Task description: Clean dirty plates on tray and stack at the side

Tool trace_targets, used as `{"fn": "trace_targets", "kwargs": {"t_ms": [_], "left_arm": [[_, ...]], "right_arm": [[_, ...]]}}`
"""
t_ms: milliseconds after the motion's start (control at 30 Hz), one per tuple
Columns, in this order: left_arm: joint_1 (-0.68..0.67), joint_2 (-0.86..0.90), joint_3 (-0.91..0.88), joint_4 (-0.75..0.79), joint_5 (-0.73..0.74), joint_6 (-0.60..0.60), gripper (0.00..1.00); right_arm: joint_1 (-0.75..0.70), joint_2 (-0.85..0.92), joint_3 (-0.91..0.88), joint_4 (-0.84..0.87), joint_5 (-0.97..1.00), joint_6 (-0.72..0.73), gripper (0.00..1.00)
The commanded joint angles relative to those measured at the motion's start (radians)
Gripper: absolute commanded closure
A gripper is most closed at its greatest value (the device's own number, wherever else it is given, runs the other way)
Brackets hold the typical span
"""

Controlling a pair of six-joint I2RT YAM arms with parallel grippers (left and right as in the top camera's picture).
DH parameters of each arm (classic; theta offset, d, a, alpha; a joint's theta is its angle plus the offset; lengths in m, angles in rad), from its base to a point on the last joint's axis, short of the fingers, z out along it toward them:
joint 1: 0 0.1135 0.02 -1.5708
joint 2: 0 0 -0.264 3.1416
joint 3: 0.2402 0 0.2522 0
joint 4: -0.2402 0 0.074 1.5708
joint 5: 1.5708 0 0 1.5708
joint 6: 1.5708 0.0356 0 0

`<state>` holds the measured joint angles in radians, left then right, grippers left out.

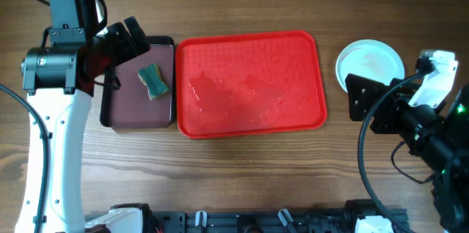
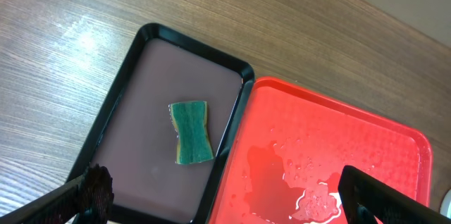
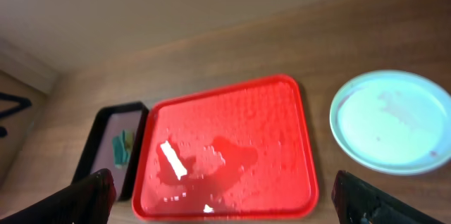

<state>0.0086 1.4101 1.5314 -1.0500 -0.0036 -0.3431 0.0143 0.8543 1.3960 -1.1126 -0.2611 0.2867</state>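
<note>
One plate is all you can see of the plates: a round, pale disc lying flat on the table, just beside the right short edge of the tray and apart from it. From the right wrist view it reads pale blue with faint smudges on its face, and you cannot tell whether others lie stacked under it. Your red tray sits in the middle of the table with nothing on it but a film of water and scattered droplets, pooled mostly toward its centre.

Your right gripper has its fingers spread wide with nothing between them. In the overhead view the right arm covers the plate's lower edge.

Your left gripper is also spread wide and carries nothing. It hangs over the far left corner of the small maroon tray, which lies just beside the red tray's left edge. A green sponge with a yellow underside lies flat inside that black-rimmed tray, near its right wall and clear of both left fingers.
</note>
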Motion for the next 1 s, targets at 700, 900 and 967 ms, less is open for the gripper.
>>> {"fn": "trace_targets", "kwargs": {"t_ms": [700,900,967], "left_arm": [[0.001,-0.002,0.009,0.001,-0.016,-0.005,0.0],[0.001,-0.002,0.009,0.001,-0.016,-0.005,0.0],[0.001,-0.002,0.009,0.001,-0.016,-0.005,0.0]], "right_arm": [[0.045,-0.649,-1.066,1.035,0.134,-0.129,0.0],[0.061,-0.782,-1.258,1.152,0.187,-0.128,0.0],[0.061,-0.812,-1.328,1.215,0.187,-0.127,0.0]]}}
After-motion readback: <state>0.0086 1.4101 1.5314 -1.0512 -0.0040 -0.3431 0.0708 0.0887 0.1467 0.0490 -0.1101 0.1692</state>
